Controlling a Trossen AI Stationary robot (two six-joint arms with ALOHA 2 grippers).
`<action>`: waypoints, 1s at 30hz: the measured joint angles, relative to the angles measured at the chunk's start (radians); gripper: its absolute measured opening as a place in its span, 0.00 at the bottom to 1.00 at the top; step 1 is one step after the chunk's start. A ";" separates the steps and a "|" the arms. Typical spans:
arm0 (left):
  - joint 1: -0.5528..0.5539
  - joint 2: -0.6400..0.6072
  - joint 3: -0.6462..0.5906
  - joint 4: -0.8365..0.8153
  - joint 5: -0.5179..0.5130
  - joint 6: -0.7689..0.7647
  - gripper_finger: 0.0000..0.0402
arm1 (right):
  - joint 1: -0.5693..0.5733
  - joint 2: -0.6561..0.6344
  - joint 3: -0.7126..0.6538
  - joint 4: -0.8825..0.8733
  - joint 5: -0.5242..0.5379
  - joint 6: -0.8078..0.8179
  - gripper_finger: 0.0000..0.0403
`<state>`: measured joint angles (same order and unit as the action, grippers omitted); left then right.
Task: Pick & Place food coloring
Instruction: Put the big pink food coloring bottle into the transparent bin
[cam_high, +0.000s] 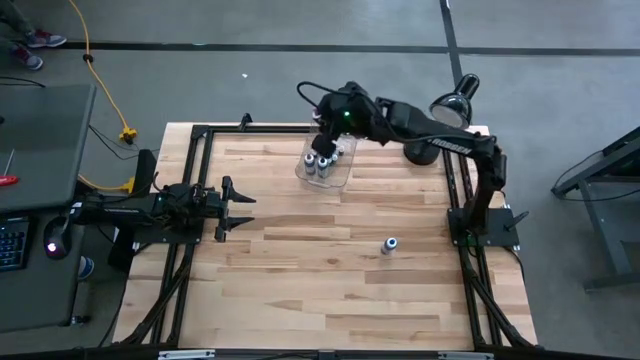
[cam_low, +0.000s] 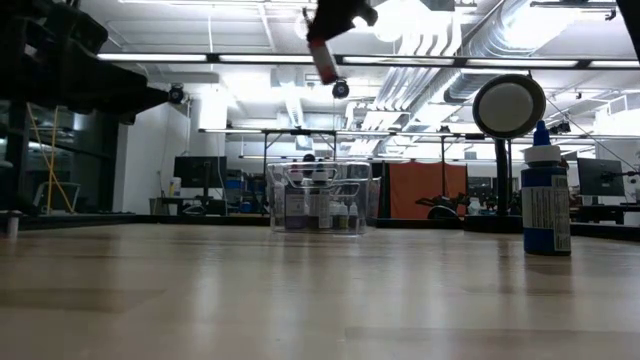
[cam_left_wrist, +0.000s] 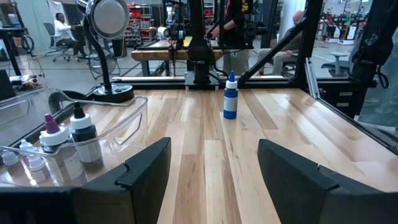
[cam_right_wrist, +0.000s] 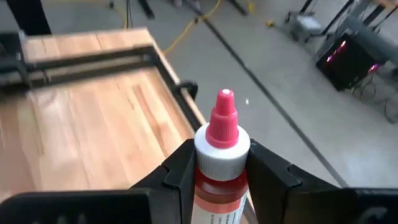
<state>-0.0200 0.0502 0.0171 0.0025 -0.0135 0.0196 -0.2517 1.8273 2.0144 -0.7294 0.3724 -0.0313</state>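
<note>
My right gripper (cam_right_wrist: 219, 171) pinches a red food-coloring bottle (cam_right_wrist: 219, 163) above the clear bin (cam_high: 327, 167); my left gripper (cam_high: 238, 209) waits, fingers spread.

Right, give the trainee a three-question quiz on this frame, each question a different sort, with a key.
1. True or false: the right gripper is shut on a red bottle with a pink tip.
2. Multiple choice: the lone blue bottle with a white cap stands A) inside the clear rectangular plastic bin, B) on the bare wooden table, C) in the left gripper.
3. Short answer: is the left gripper holding anything?

Key: 1 true. 2 B. 3 No, its fingers stand open and empty, at the table's left edge.
</note>
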 joint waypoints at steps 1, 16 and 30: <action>0.000 0.000 0.000 0.000 0.000 0.000 0.59 | -0.007 -0.008 0.000 -0.030 -0.009 0.000 0.27; 0.000 0.000 0.000 0.000 0.001 0.000 0.59 | -0.070 -0.274 -0.421 0.125 -0.131 0.005 0.26; 0.000 0.000 0.000 0.000 0.002 0.000 0.59 | -0.142 -0.413 -1.061 0.803 -0.148 0.012 0.26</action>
<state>-0.0196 0.0498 0.0170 0.0022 -0.0120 0.0196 -0.3932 1.4144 0.9535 0.0735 0.2239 -0.0193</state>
